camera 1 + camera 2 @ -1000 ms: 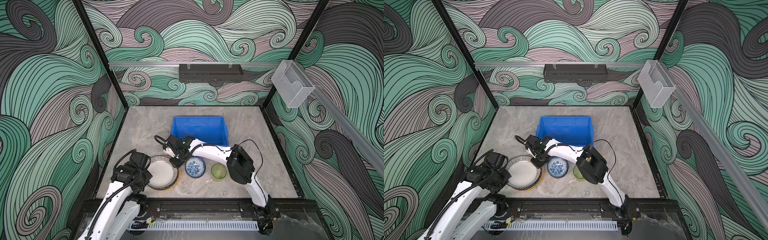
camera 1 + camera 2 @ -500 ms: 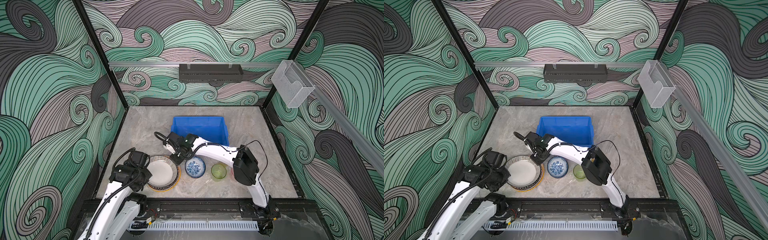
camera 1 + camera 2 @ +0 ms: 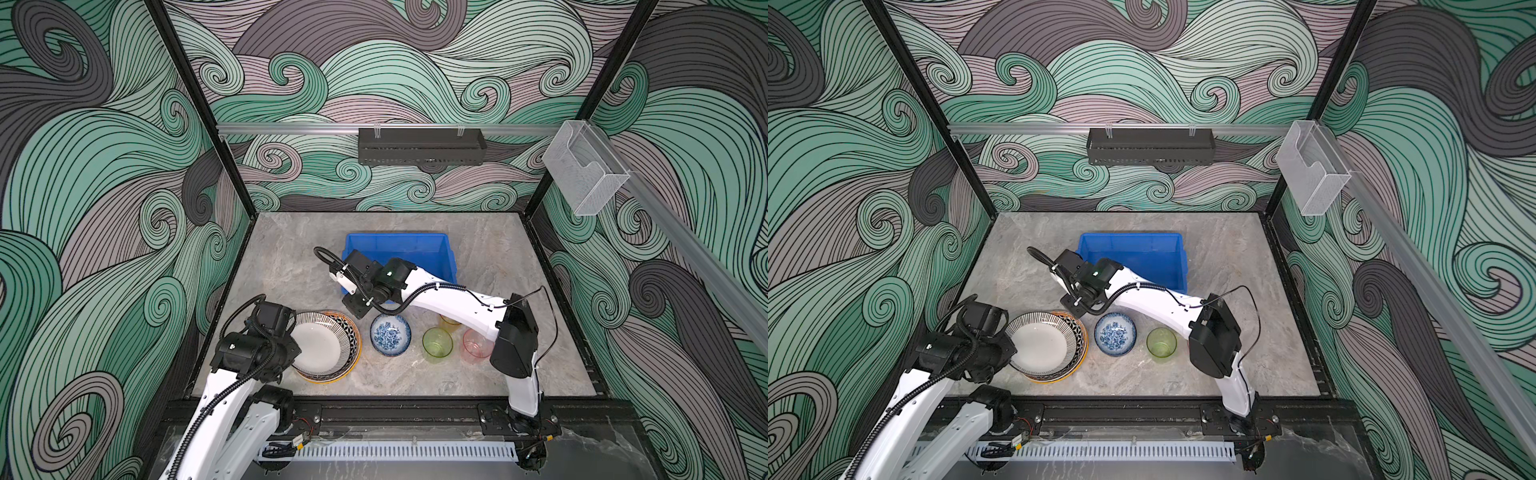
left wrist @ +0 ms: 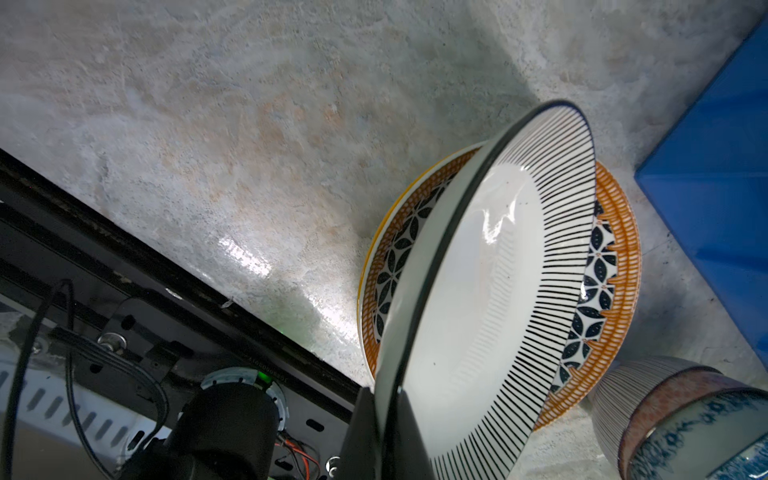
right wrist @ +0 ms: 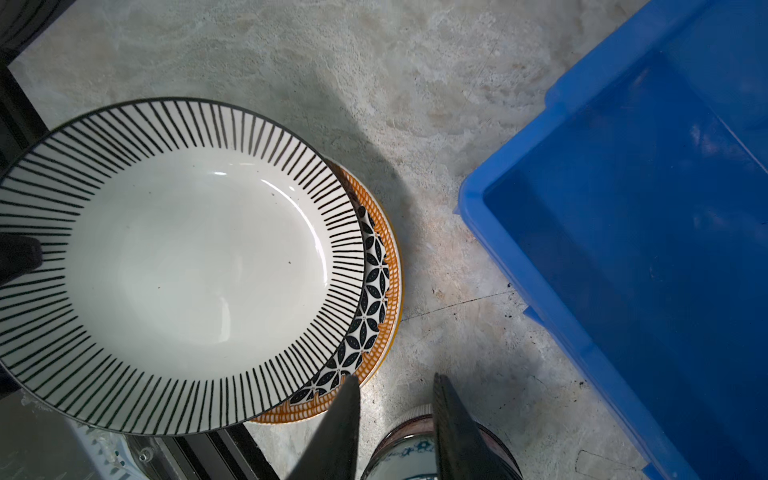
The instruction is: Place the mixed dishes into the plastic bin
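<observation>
Left claw: is clamping shut on the rim of the striped plate, which is reaching out ahead of the fingers

Striped plate: is tilting with the gripped edge raised; the far edge is sitting low over the star-patterned, orange-rimmed plate beneath it, and I cannot tell whether it is touching that plate

Right claw: is hovering partly open and holding nothing, one finger over the edge of the plate stack and the other over the blue-floral bowl

Plastic bin: is lying just beyond the right claw and well apart from the left claw; nothing is showing inside it

Cups: the green cup, pink cup and orange cup are standing on the table behind the right claw, beside that arm

Progress: the task is looking barely begun, with only the first plate being taken up

Remaining: the plates, the bowl and the three cups are waiting to go into the bin
</observation>
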Robot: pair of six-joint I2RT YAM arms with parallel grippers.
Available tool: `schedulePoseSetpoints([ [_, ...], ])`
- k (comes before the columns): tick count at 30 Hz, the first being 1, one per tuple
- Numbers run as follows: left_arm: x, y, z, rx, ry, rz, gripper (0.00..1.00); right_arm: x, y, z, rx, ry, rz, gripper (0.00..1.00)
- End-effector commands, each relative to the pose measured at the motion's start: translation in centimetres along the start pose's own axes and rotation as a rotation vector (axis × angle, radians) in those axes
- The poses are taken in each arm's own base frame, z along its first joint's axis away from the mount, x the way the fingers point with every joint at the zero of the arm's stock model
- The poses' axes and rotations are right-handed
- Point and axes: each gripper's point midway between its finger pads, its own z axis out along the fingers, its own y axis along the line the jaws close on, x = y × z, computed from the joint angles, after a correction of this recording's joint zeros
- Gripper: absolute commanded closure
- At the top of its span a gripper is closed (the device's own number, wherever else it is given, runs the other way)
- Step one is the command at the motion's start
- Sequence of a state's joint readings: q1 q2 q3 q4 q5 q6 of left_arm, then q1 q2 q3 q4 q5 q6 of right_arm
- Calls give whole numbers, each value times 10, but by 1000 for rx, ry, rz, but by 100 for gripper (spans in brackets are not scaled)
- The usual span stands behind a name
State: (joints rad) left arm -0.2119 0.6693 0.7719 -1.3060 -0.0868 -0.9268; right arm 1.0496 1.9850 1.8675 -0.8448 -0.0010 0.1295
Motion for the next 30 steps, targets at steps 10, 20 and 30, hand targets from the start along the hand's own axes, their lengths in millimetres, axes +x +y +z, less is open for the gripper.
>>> schedulePoseSetpoints([
  [10, -33, -31, -59, 124, -117, 49, 100, -24, -40, -68, -8, -210, 134, 64],
  [20, -58, -57, -95, 179, -182, 96, 100, -16, -94, -112, 35, -345, 269, 58],
  [30, -91, -114, -109, 291, -224, 146, 100, 13, -150, -132, 96, -398, 423, 51],
])
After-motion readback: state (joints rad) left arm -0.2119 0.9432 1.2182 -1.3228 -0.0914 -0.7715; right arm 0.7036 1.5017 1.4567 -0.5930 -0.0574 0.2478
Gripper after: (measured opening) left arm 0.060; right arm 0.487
